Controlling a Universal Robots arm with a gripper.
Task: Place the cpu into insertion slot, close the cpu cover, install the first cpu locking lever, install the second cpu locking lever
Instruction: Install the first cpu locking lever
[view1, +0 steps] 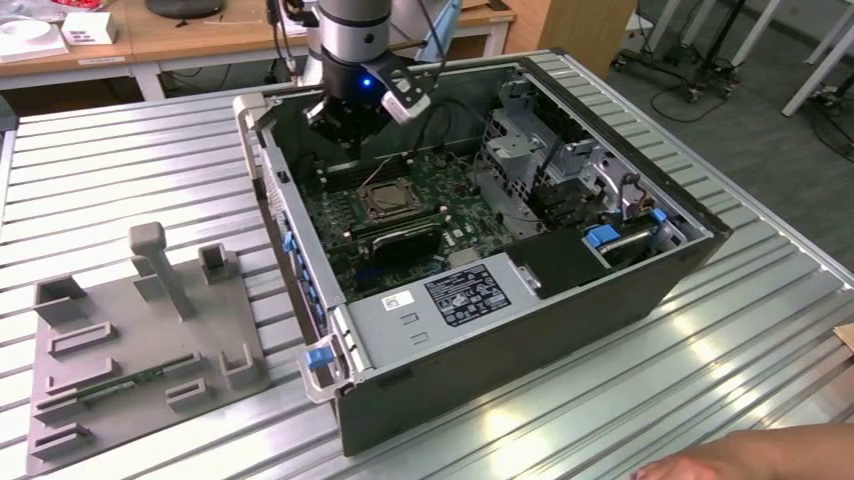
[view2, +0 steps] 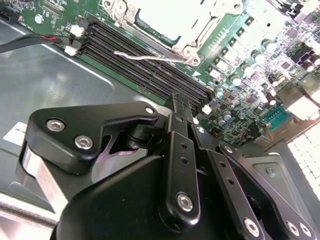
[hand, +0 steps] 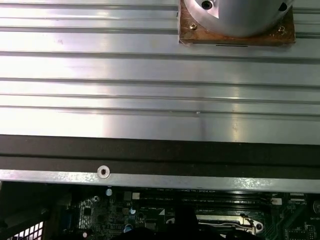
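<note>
Silvery metal rims the square insertion slot (view1: 387, 198), which sits near the middle of the green motherboard (view1: 447, 205) inside the open dark computer case (view1: 561, 330). In the second wrist view the slot's middle glares pale. We take that patch for the small flat silvery-grey cpu (view2: 170, 14) lying in the slot under the thin square metal cpu cover (view2: 155, 37), though the glare keeps us from being sure. Just beside the slot, a thin silvery wire locking lever (view2: 150, 56) lies loose across the long black memory slots (view2: 135, 62), not hooked down. So we judge the chip and cover steps done and the first lever step in hand. The black gripper (view2: 184, 112) hangs over the edge of the memory slots, near the lever but apart from it. Its fingers are drawn together, with nothing between them that we can make out. In the exterior view the arm stands over the end of the case farthest from the camera. Seating the lever, we think, calls for setting the fingertips on the wire and pressing it down and sideways under its catch, without scraping the memory slots. The case rests on a ribbed aluminium desk (view1: 134, 170), with a grey moulded fixture tray (view1: 140, 350) on the exterior view's left and a person's hand (view1: 747, 462) at its lower right edge.
</note>
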